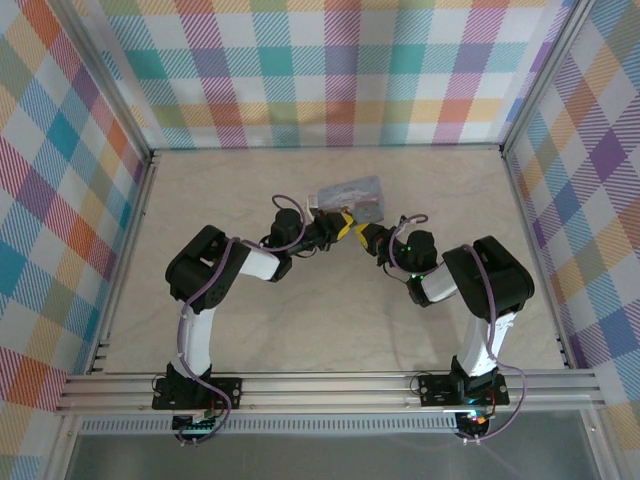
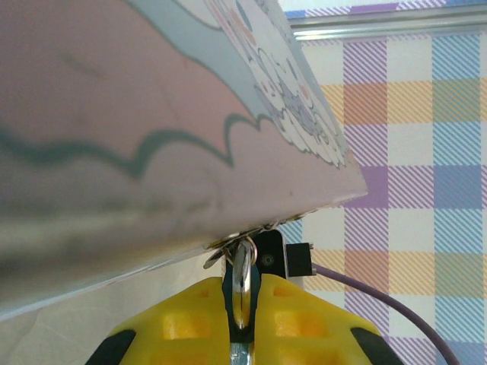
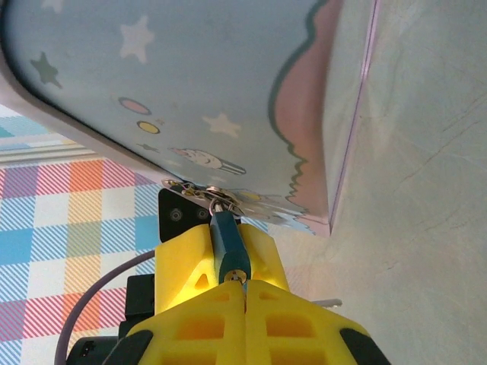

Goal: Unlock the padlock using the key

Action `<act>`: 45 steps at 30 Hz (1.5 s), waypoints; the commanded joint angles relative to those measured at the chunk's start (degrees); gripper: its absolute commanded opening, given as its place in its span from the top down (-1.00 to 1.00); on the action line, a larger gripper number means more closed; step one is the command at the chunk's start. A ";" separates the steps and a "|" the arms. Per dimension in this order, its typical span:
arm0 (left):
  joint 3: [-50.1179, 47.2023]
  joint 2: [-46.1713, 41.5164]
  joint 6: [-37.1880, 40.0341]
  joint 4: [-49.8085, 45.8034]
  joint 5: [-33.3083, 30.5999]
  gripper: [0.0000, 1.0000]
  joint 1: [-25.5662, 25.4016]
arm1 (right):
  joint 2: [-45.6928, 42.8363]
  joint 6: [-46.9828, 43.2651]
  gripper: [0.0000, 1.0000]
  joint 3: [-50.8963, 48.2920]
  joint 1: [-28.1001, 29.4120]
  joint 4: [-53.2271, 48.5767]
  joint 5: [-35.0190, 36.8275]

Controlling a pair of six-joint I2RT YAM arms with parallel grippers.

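Observation:
The padlock, a tiny lock with a dark bluish body, hangs by its shackle from the hasp of the pale blue tin. My left gripper is shut on the padlock, its yellow fingers on either side of the body. My right gripper is shut on the key, a thin sliver that barely shows between the pads. The key's tip meets the brass keyhole end of the padlock. In the top view the left gripper and the right gripper meet tip to tip just in front of the tin.
The tin lies on the beige table, tilted up off it beside the grippers. Chequered walls with metal frame rails enclose the table on three sides. Purple cables run along both wrists.

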 commanded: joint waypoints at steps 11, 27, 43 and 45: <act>1.02 -3.90 6.56 -6.66 13.55 0.93 -5.33 | -0.37 -3.87 0.94 6.91 -0.70 -11.83 -2.27; 1.44 -3.46 10.38 -17.15 6.62 0.90 -0.76 | -23.66 -40.84 0.28 10.08 -1.67 -71.80 -1.00; 1.69 -4.38 9.78 -18.32 8.20 0.89 -0.76 | -17.64 -70.33 0.19 27.19 11.87 -92.92 24.64; 1.61 -4.64 9.70 -18.33 8.29 0.88 -0.76 | -16.61 -71.49 0.15 27.80 12.31 -92.95 25.54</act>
